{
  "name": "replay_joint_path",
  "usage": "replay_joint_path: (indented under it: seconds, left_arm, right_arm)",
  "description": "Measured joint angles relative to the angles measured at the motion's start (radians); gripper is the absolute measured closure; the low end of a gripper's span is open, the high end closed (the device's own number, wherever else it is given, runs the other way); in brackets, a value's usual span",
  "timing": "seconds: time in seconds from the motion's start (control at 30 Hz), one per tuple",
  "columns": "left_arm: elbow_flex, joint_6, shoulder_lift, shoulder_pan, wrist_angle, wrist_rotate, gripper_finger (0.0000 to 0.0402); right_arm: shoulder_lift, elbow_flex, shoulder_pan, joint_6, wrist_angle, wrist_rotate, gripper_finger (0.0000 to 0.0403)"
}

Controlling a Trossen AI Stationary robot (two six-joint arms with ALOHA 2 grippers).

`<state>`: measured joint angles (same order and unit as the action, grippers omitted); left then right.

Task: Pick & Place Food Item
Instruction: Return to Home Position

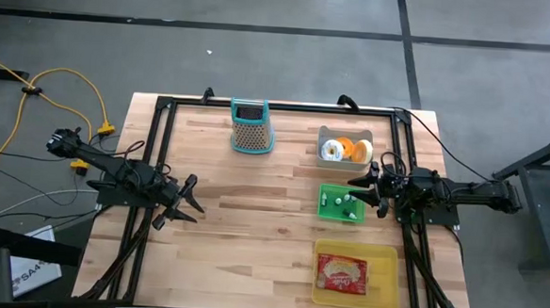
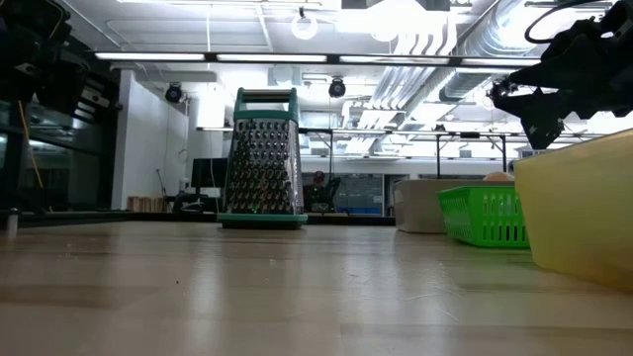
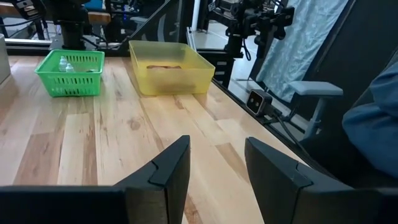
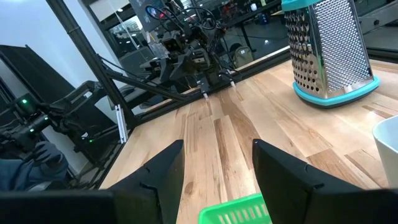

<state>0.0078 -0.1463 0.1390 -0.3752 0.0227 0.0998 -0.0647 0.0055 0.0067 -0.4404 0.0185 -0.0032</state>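
Donuts (image 1: 333, 150), smooth rings in white and orange, lie in the small gray bin (image 1: 345, 132) on the right side of your pale wood-plank table (image 1: 251, 247), in line with a green slotted basket (image 1: 323, 190) and a translucent yellow tub (image 1: 318, 269). Your right gripper (image 1: 361, 189) hovers at the basket's edge with fingers spread. Your left gripper (image 1: 190, 199), also spread, hangs over bare planks, well apart from the metal grater (image 1: 252, 129).

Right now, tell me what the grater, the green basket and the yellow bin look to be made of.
Grater: likely steel, shiny, punched all over with holes; its teal base rim looks plastic.
Green basket: plastic, glossy, moulded lattice walls.
Yellow bin: probably plastic, smooth and translucent, since its contents show dimly through the wall.
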Motion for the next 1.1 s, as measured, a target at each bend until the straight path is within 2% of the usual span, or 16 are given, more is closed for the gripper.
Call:
replay_joint_path:
  seconds: [1.1]
  left_arm:
    - [0.0,-0.038,0.041,0.0,0.0,0.001,0.0253]
  right_arm:
    - [0.0,0.0,0.0,0.0,0.0,0.0,0.0228]
